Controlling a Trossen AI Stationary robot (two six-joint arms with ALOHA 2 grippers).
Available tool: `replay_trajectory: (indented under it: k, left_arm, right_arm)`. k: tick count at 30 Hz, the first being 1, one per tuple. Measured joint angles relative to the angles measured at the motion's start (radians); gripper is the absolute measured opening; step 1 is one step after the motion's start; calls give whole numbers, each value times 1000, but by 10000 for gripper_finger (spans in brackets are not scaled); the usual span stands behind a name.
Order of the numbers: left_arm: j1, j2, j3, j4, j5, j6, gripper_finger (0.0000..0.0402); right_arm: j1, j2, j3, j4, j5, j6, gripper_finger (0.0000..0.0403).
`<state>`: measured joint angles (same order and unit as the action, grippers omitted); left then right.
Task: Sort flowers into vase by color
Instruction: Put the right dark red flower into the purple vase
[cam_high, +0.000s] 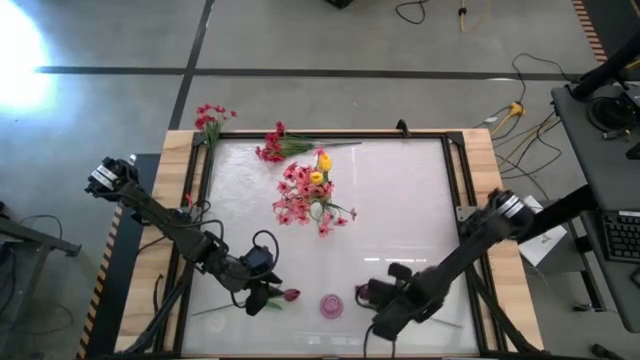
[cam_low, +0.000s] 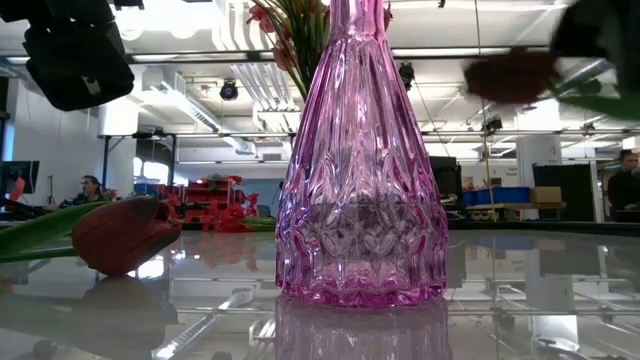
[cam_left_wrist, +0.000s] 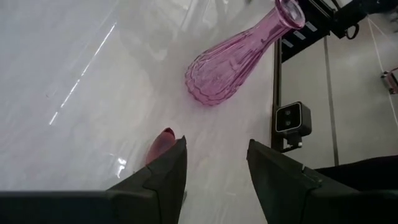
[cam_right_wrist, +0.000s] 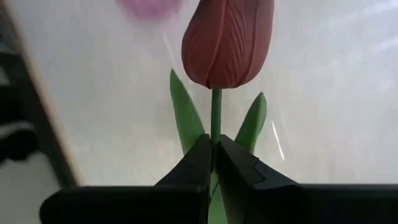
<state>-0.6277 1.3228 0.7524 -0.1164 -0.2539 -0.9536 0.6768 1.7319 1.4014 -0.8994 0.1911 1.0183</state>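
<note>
While the pink glass vase (cam_high: 331, 305) stands upright near the front edge of the table with nothing visibly in it from above, I'd call this sort barely started.

The right gripper (cam_right_wrist: 214, 163) has its fingers pinched together on the green stem of a dark red tulip (cam_right_wrist: 227, 38), just under the bud, with a leaf on each side. In the high view that gripper (cam_high: 372, 294) sits just to the right of the vase, so my guess is this tulip goes in first.

The left gripper (cam_left_wrist: 214, 171) hangs well above the glass tabletop (cam_high: 400, 210) on the other side of the vase, fingers apart and holding nothing. A second dark red tulip (cam_high: 288, 295) lies flat on the table below it.

Everything else is well away from the vase:
- a pink blossom spray (cam_high: 300, 205) with two yellow tulips (cam_high: 320, 170) at mid-table
- a red blossom spray (cam_high: 272, 146) along the far rim
- another red bunch (cam_high: 212, 118) on the wooden frame (cam_high: 180, 160) at the far left corner

So basically nothing is sorted yet, one flower is in hand, and only one vase is visible.
</note>
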Motion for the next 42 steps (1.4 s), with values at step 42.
replay_trajectory:
  k: [42]
  left_arm:
    - [-159,27,3,-252,326,-343,158]
  right_arm:
    - [-36,-215,-4,1227,524,-859,12]
